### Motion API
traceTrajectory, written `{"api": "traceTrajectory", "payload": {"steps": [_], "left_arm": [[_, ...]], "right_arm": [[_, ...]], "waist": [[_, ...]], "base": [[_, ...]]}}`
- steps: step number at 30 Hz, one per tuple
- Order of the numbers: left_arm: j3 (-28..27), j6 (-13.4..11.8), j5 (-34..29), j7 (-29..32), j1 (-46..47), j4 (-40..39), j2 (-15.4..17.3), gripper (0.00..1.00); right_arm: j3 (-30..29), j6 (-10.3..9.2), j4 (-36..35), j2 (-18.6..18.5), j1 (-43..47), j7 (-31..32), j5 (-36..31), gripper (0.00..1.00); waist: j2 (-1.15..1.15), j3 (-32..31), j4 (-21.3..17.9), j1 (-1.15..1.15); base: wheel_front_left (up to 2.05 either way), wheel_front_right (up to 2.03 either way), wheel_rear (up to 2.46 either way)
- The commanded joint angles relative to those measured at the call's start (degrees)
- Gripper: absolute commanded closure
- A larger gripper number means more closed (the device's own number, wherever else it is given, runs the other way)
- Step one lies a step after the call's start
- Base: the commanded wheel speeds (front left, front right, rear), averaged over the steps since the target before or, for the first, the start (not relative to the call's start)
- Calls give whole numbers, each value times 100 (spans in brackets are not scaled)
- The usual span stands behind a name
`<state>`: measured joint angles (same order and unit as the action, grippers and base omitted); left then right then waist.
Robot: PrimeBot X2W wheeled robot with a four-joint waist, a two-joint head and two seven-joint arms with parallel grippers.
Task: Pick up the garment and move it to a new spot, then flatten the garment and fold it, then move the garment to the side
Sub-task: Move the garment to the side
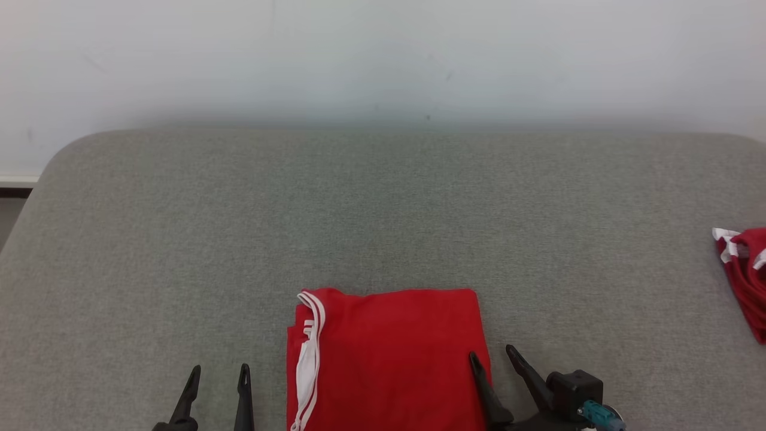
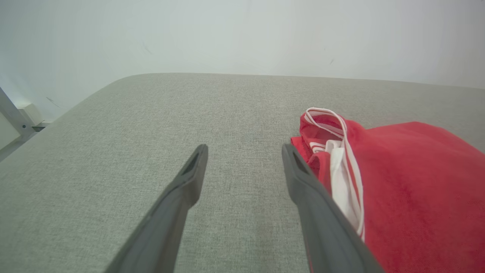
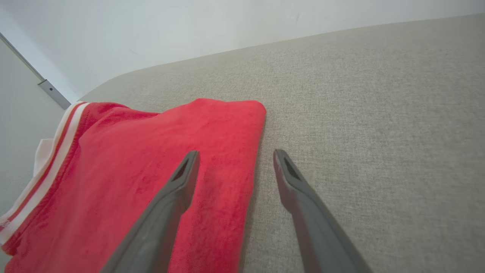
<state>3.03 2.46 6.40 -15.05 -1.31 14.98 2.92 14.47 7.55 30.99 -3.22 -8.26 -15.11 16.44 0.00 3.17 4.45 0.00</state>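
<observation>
Desk (image 1: 383, 197): one, grey cloth top.
Garment (image 1: 389, 359): one, red, folded, near centre, white trim at left.
Second red garment (image 1: 748, 275): one, bunched at right edge.
End effectors: two, both released, empty.
- left end effector (image 1: 220, 367): over bare desk, left of garment.
- right end effector (image 1: 491, 351): astride garment's right edge.

Risk: pinching top layer only, so unfolding on sideways move; dragging across cloth, so rumpling.

Red garment (image 1: 389, 359): folded into a compact, roughly rectangular stack, lying flat on the grey fabric-covered surface (image 1: 383, 209). Position: toward the near edge, about midway between the left and right sides, well short of the far edge. Top face smooth, with slight creasing only. White trim (image 1: 308, 365) with narrow white stripes is bunched along the left side, where the layers sit unevenly. Far and right edges run straight; the far right corner is rounded.
</observation>
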Motion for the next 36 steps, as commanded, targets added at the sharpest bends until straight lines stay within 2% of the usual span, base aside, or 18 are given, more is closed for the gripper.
{"api": "traceTrajectory", "payload": {"steps": [1,8,13,14,15,16,17,18,22,28,33,36], "left_arm": [[1,-30,-3,-16,60,1,-5,0],[54,-35,-4,-16,140,-22,-5,0],[103,-64,23,-16,158,-23,-5,0],[108,-66,21,-16,168,-19,-6,0],[110,-69,22,-16,181,-16,-5,0],[110,-71,19,-16,190,-11,-5,0],[109,-68,11,-16,199,-8,-5,0],[102,-65,0,-16,204,-4,-5,0],[65,-45,-38,-16,205,4,-5,0],[42,13,-103,-16,113,-1,-6,0],[-39,81,-160,-16,78,6,-5,0],[-76,97,-202,-16,73,4,-6,0]], "right_arm": [[-2,-14,85,-28,-97,1,29,0],[37,-14,650,-14,-342,2,213,0],[270,-14,1160,-2,-558,12,501,1],[353,-14,1261,2,-591,16,614,21],[417,-14,1327,8,-634,22,710,32],[501,-14,1413,11,-666,25,777,71],[565,-14,1476,16,-705,26,842,91],[611,-14,1515,16,-734,25,927,100],[671,-14,1517,-62,-879,18,1070,100],[383,-15,1244,-150,-799,2,1075,100],[209,-15,1086,-119,-736,1,954,100],[186,-15,1045,-95,-705,1,909,100]], "waist": [[0,109,132,0],[0,229,258,0],[0,306,293,0],[0,317,293,0],[0,323,292,0],[0,326,289,0],[0,328,284,0],[0,328,277,0],[0,309,217,0],[0,228,-28,0],[0,221,-554,0],[0,207,-1058,0]], "base": [[0,0,0],[0,0,0],[0,0,0],[0,0,0],[0,0,0],[0,0,0],[0,0,0],[0,0,0],[0,0,0],[0,0,0],[0,0,0],[0,0,0]]}}
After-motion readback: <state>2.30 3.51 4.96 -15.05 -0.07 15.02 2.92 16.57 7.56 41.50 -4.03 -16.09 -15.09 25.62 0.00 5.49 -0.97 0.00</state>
